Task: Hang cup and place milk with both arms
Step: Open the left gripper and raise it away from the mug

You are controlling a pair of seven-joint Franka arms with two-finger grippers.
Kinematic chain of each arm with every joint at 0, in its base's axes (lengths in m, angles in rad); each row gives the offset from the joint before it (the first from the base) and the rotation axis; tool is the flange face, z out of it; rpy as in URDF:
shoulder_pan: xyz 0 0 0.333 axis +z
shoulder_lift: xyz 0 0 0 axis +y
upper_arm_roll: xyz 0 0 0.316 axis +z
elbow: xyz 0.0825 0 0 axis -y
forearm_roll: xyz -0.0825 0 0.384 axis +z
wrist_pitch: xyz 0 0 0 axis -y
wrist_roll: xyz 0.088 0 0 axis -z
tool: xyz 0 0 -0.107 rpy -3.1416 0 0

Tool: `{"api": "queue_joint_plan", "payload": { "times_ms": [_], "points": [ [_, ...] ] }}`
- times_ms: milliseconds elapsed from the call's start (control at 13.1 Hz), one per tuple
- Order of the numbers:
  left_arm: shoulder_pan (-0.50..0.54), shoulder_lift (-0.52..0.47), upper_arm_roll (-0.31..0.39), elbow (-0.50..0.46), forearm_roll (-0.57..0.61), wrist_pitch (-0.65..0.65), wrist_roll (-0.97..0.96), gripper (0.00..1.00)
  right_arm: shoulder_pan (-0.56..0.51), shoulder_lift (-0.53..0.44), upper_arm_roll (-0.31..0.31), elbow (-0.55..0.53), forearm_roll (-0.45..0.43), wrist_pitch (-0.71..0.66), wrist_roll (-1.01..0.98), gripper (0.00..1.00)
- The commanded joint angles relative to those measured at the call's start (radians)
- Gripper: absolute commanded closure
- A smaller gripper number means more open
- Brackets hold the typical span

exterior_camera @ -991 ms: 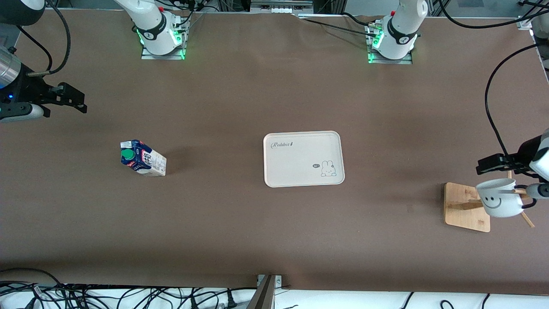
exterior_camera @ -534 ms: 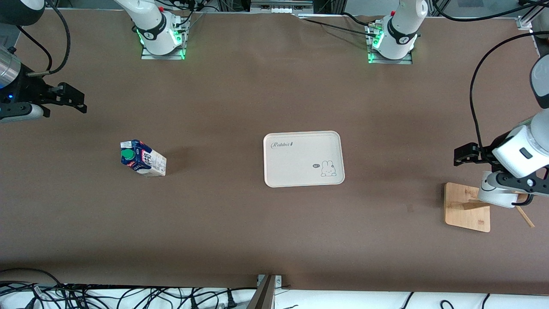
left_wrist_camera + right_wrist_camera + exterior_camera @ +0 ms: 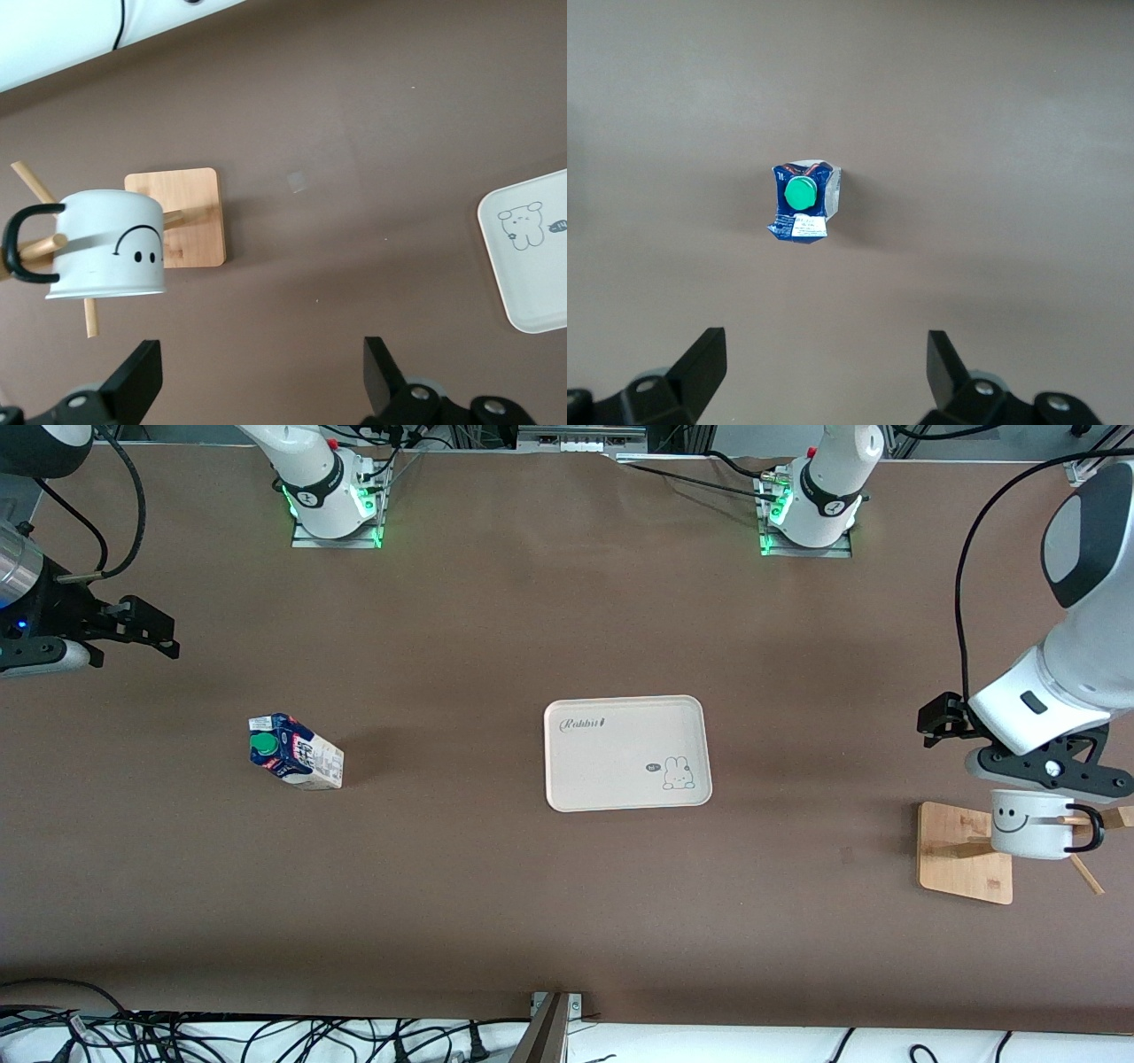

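The white cup (image 3: 1028,825) with its smiley face hangs by its black handle on a peg of the wooden rack (image 3: 961,850), at the left arm's end of the table. It also shows in the left wrist view (image 3: 106,243). My left gripper (image 3: 1050,772) is open and empty just above the cup, apart from it; it shows in its own wrist view (image 3: 261,359). The milk (image 3: 295,751) stands upright on the table toward the right arm's end, and shows in the right wrist view (image 3: 803,201). My right gripper (image 3: 53,657) waits open and empty in the air (image 3: 824,359).
A white tray (image 3: 620,757) with a rabbit print lies at the table's middle, between the milk and the rack; its corner shows in the left wrist view (image 3: 532,274). Cables lie along the table's near edge.
My left gripper moved a short way across above the cup, turned and rose a little. The cup now hangs level on its own. The right arm has not moved.
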Motion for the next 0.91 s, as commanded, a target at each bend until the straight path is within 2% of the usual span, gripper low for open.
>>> {"api": "queue_joint_plan", "payload": {
  "times_ms": [0,152,229,381,610,839],
  "points": [
    [-0.018,-0.174,0.078,-0.225,-0.057,0.09,0.06,0.0,-0.005,0.009,0.003,0.022,-0.006,-0.013,0.005,0.0],
    [-0.029,-0.231,0.121,-0.283,-0.132,0.09,0.056,0.0,-0.005,0.007,0.002,0.022,-0.006,-0.013,0.005,0.0],
    [-0.037,-0.271,0.147,-0.322,-0.149,0.119,0.056,0.0,-0.005,0.009,0.002,0.022,-0.006,-0.013,0.005,0.0],
    [-0.057,-0.355,0.153,-0.441,-0.139,0.226,0.054,0.0,-0.005,0.009,0.002,0.022,-0.006,-0.013,0.005,0.0],
    [-0.054,-0.343,0.154,-0.445,-0.139,0.224,0.05,0.0,-0.005,0.009,0.002,0.022,-0.006,-0.012,0.005,0.0],
    [-0.089,-0.316,0.185,-0.382,-0.15,0.184,0.054,0.0,-0.005,0.009,0.002,0.022,-0.006,-0.013,0.005,0.0]
  ]
}}
